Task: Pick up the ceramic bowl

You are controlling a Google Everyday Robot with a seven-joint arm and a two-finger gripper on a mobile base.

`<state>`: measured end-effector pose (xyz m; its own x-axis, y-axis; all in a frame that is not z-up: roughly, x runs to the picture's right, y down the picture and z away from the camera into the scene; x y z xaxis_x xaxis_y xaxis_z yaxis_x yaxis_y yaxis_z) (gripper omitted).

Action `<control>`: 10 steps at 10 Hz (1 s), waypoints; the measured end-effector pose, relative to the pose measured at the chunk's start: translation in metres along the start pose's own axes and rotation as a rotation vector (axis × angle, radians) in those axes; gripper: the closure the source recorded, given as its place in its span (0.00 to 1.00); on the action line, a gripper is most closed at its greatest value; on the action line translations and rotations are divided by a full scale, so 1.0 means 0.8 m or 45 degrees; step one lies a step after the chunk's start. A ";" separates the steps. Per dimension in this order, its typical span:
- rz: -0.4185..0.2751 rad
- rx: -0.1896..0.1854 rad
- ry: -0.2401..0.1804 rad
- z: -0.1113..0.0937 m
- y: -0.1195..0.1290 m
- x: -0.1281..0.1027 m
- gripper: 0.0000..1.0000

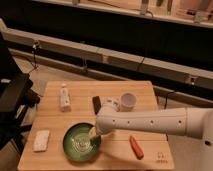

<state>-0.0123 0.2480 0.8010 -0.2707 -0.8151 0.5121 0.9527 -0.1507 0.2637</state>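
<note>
End effector: the end effector (93,132) hangs over the bowl (77,145), at its right rim.
Right side: the arm (150,121) lies across the worktop (52,120) and bars that approach; an orange stick (136,147) lies just in front of it.
Behind: a dark bar (96,104) and a cup (128,101) stand near.
Left side: bare wood lies open between the bowl and a white pad (41,140); a bottle (64,96) is well apart.
</note>
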 end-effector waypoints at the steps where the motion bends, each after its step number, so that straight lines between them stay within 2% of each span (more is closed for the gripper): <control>1: 0.000 0.000 0.000 0.001 -0.001 0.001 0.20; 2: 0.001 0.001 0.000 0.002 -0.001 0.001 0.21; 4: 0.003 0.002 0.002 0.004 -0.002 0.002 0.39; 9: 0.002 0.004 0.007 0.008 -0.004 0.005 0.45; 10: 0.002 0.004 0.018 0.002 -0.006 0.010 0.55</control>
<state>-0.0191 0.2431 0.8053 -0.2669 -0.8233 0.5010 0.9528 -0.1475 0.2652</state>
